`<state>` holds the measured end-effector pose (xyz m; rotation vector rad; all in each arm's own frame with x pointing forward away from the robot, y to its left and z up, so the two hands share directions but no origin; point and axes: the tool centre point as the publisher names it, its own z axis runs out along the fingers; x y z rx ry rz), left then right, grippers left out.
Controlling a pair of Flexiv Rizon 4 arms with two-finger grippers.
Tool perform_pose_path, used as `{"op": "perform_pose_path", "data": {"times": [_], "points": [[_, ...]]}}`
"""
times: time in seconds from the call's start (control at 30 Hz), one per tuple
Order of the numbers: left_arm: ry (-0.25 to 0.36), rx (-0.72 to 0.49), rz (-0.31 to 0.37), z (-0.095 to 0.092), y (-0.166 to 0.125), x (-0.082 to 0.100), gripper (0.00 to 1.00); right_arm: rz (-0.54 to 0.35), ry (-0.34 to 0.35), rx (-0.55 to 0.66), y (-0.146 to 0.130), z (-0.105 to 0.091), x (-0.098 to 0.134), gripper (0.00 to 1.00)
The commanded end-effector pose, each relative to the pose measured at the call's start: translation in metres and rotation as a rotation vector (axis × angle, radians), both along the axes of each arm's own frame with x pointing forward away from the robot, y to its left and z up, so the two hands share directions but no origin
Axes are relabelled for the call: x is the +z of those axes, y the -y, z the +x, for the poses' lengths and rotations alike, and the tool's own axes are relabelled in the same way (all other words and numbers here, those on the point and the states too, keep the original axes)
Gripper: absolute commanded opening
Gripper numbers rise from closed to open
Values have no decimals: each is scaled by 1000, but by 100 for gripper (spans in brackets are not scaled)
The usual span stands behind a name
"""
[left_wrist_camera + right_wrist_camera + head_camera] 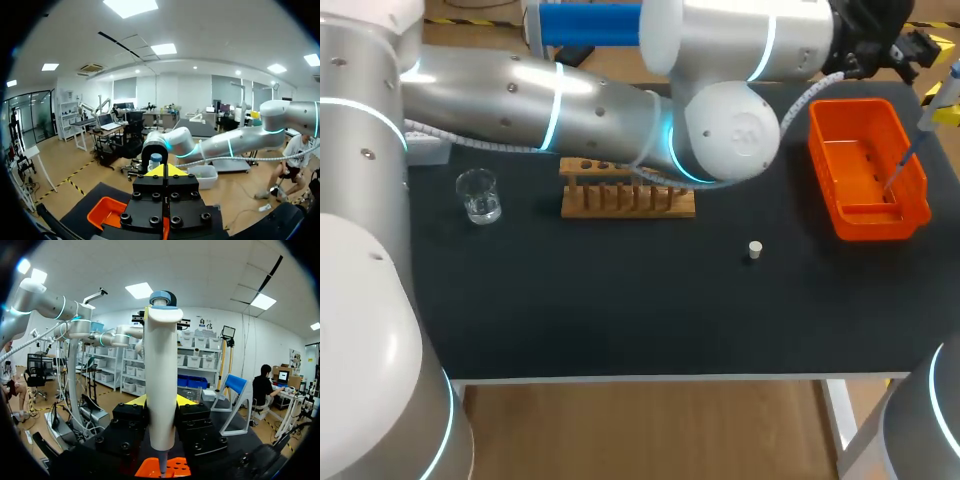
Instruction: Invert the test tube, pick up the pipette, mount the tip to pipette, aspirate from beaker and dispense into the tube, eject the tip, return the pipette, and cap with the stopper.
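Pipette: the right gripper (161,401) is clamping the white pipette with the blue-grey cap (161,365) between its fingers, at the head view's right edge.
Pipette end: it is hanging over the orange plastic tray (823,150), upper right. I cannot tell whether this is mounting or ejecting.
Left gripper (165,171): its fingers are pressing together on nothing.
Remaining: the small white stopper (754,249) is lying loose at centre right, so capping and returning the pipette are not yet done.
Test tube: not showing.
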<state>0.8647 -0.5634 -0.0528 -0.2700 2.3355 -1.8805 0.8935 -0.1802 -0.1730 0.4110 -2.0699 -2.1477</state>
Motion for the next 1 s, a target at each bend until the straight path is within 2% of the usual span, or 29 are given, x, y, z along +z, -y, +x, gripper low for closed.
{"op": "perform_pose_path", "data": {"times": [0.03,0.27,0.47,1.0], "points": [[17,9,-68,1,17,-10,0,-2,2,-1,0,-1,1,0],[45,31,-115,0,30,-19,0,-2,2,-1,0,-1,1,0],[71,35,-129,4,35,-21,0,-2,2,-1,0,-1,1,0],[74,46,-119,10,34,-29,0,-2,2,-1,0,-1,1,0]]}}
